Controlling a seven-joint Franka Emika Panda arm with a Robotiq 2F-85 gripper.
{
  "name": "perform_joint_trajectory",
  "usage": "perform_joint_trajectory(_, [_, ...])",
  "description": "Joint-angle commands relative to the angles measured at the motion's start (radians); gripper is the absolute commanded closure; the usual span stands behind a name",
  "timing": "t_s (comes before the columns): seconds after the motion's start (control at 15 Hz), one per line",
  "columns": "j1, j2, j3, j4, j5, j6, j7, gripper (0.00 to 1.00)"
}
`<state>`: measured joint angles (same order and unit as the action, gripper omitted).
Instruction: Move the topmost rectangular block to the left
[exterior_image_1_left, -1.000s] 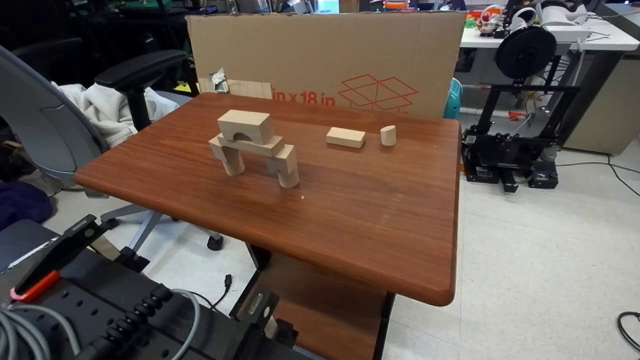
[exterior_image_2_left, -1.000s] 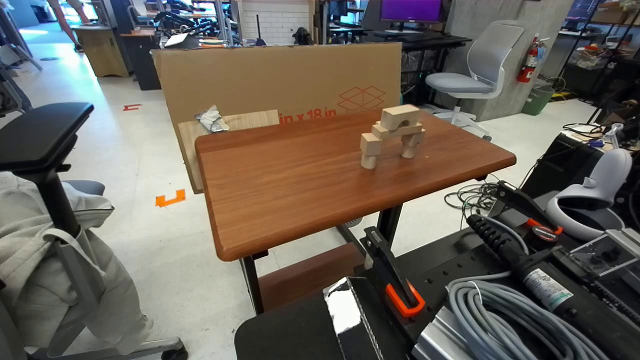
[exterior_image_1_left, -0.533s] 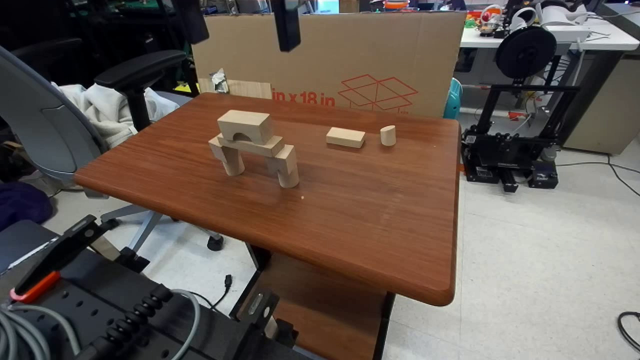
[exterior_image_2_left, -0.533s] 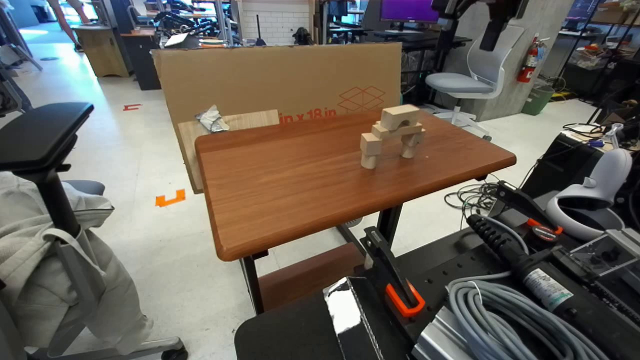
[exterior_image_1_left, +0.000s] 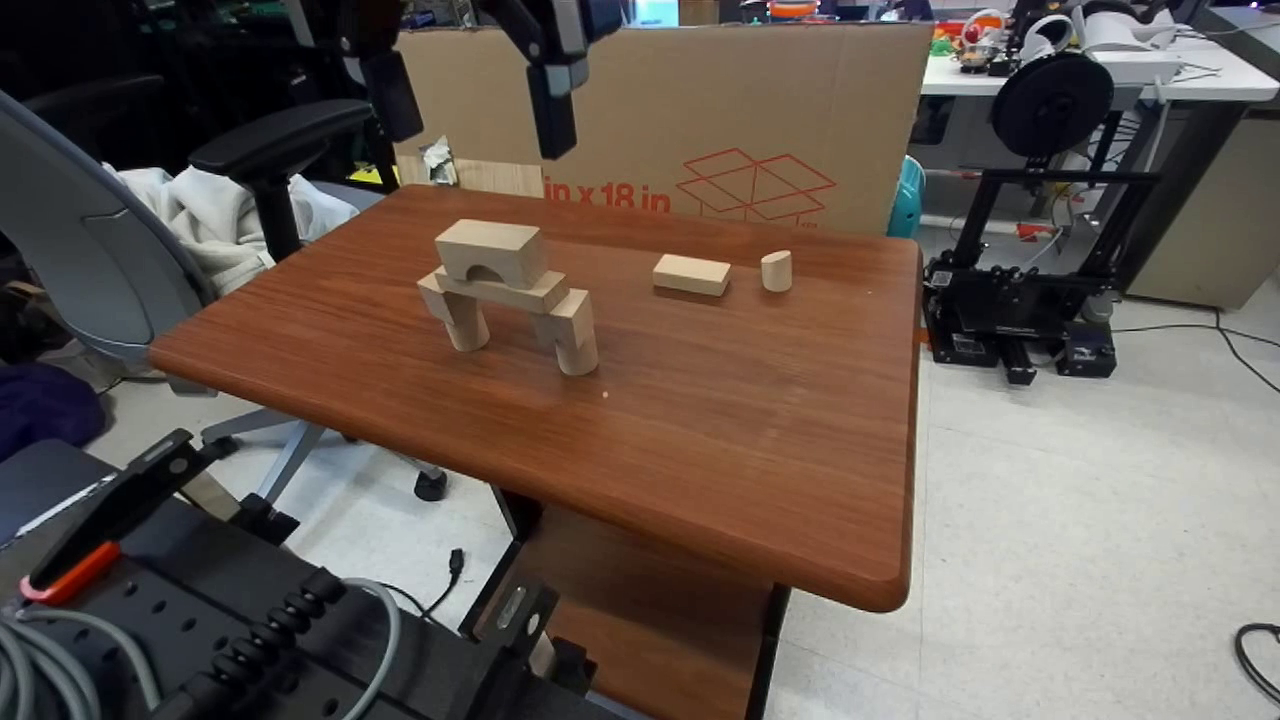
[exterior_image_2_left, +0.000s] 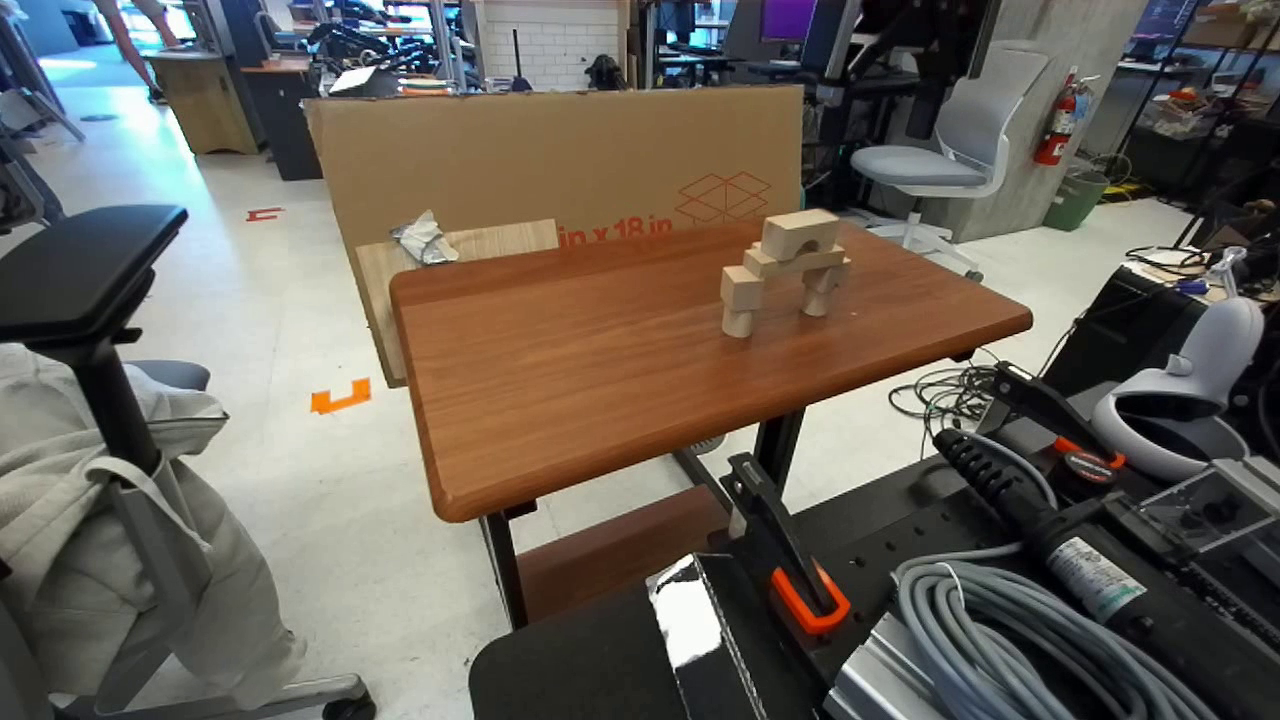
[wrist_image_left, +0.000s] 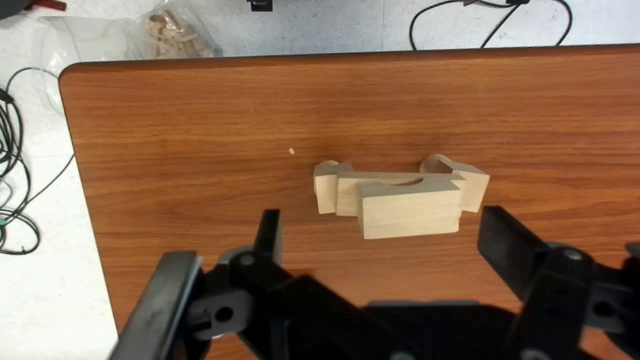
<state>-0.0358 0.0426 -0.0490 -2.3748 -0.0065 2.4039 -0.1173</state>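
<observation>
1. the topmost block (exterior_image_1_left: 490, 248), light tan wood with an arched notch in its underside, sits level at the top of a small wooden bridge; both exterior views show it there.
2. directly under the block lies a plank (exterior_image_1_left: 517, 298), flatter and longer, its ends showing past the block in the wrist view.
3. lower still beneath the block, out toward either side, two chunky pieces (exterior_image_2_left: 741, 288) carry the plank, each standing on a round post (exterior_image_2_left: 737, 323).
4. the pincer (exterior_image_1_left: 480, 138) hangs higher than the block and apart from it, its fingers (wrist_image_left: 510, 245) spread wide, with nothing held between them.
5. well to the right of the block in an exterior view, a loose rectangular piece (exterior_image_1_left: 690, 275) lies flat on the table (exterior_image_1_left: 720, 430); farther from the block on that same side stands a short cylinder (exterior_image_1_left: 776, 272) with a slanted top.
6. up and to the left of the block in the wrist view, a pale fleck (wrist_image_left: 291, 151) lies on the table.
7. behind the block in both exterior views, past the table's far edge, stands a cardboard panel (exterior_image_1_left: 780, 110) with red print.
</observation>
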Motion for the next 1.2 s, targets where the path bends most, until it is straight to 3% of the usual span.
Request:
perform_joint_trajectory(0.0, [0.009, 0.079, 0.014, 0.048, -0.043, 0.037, 0.046, 0.00])
perform_joint_trajectory(1.13, [0.060, 0.244, 0.032, 0.150, -0.136, 0.024, 0.107, 0.00])
